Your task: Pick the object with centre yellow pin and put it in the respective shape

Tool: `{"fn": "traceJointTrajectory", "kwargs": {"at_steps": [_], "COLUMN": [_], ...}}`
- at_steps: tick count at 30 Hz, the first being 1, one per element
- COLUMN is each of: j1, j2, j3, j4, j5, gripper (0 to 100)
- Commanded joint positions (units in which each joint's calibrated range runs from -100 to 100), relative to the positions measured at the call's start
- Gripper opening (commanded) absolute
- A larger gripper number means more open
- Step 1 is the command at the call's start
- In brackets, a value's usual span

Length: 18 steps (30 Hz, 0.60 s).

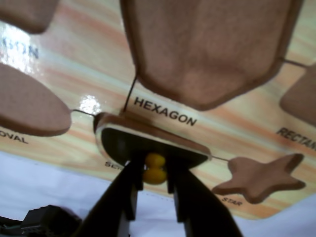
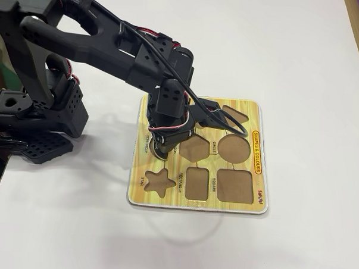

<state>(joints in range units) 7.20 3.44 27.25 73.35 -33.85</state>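
Observation:
In the wrist view my gripper [image 1: 154,172] is shut on the yellow knob [image 1: 154,167] of the semicircular piece [image 1: 121,144], whose face looks dark with a pale rim. The piece sits at the semicircle cutout [image 1: 153,127] of the yellow wood-grain board [image 1: 89,74], below the "HEXAGON" label. A strip of the brown cutout shows along its far edge. I cannot tell whether it lies flat. In the fixed view the gripper [image 2: 160,149] points down at the board's left-middle [image 2: 260,135] and hides part of the piece and the cutout.
Empty brown cutouts surround the spot: the hexagon [image 1: 207,49], oval [image 1: 29,106], star [image 1: 261,177] and rectangle [image 1: 302,98]. The fixed view also shows the star [image 2: 159,181], circle [image 2: 234,147] and square [image 2: 234,186]. The board lies on a white table [image 2: 302,56]. The arm's base [image 2: 37,116] is at the left.

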Motion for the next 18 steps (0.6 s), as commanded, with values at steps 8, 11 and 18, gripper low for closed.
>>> {"fn": "traceJointTrajectory", "kwargs": {"at_steps": [8, 11, 18], "j1": [-0.56, -0.56, -0.66], "j2": [-0.67, -0.67, -0.59], "j3": [-2.07, -2.07, -2.07], "j4": [0.29, 0.37, 0.72], "j5": [-0.35, -0.35, -0.40], "gripper": [2, 2, 2]}}
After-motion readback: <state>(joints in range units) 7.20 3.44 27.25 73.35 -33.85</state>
